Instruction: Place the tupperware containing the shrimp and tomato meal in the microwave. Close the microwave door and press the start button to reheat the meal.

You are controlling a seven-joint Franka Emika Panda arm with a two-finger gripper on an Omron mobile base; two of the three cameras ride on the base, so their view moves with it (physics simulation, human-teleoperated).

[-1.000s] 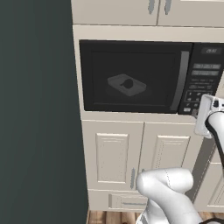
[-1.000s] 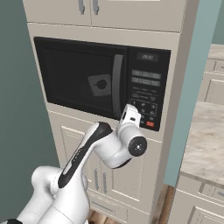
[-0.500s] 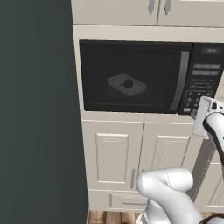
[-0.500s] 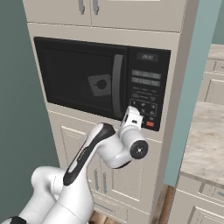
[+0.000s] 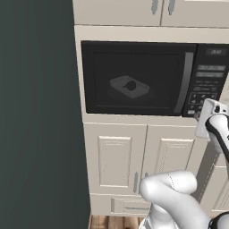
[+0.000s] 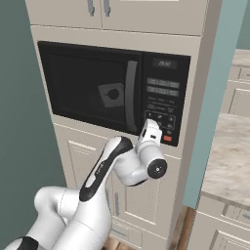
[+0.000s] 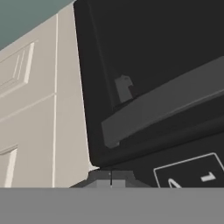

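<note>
Microwave (image 5: 147, 78) is set into cream cabinetry, in the upper centre of the left base view and the upper left of the right base view. Microwave door (image 5: 134, 76) is shut, flush with the front; its curved dark grey bar handle (image 6: 130, 96) runs vertically along the door's right edge, just left of the keypad panel (image 6: 165, 100).

Tupperware (image 5: 129, 86) is visible through the tinted window, inside the cavity, roughly centred behind the glass; in the right base view it sits at the right part of the window (image 6: 113, 94). A dark round lump on the tray is the shrimp and tomato meal (image 5: 130, 85); colour and the separate pieces cannot be made out through the tint.

Hand (image 7: 111, 178): the two dark fingertips are pressed together at the bottom centre of the hand view, nothing between them. They sit right at the lower corner of the microwave front, where black casing meets the cream cabinet door (image 7: 35, 109) on the left of that frame. The bar handle crosses the hand view diagonally, and a white-outlined key shows at lower right. Whether the tips actually touch the panel cannot be told.

Right base view: the white wrist block (image 6: 150, 133) sits against the lower part of the keypad panel, just left of a small orange-red button (image 6: 168, 138). Left base view: the same block is at the right edge of the frame (image 5: 210, 118), below the keypad
</note>
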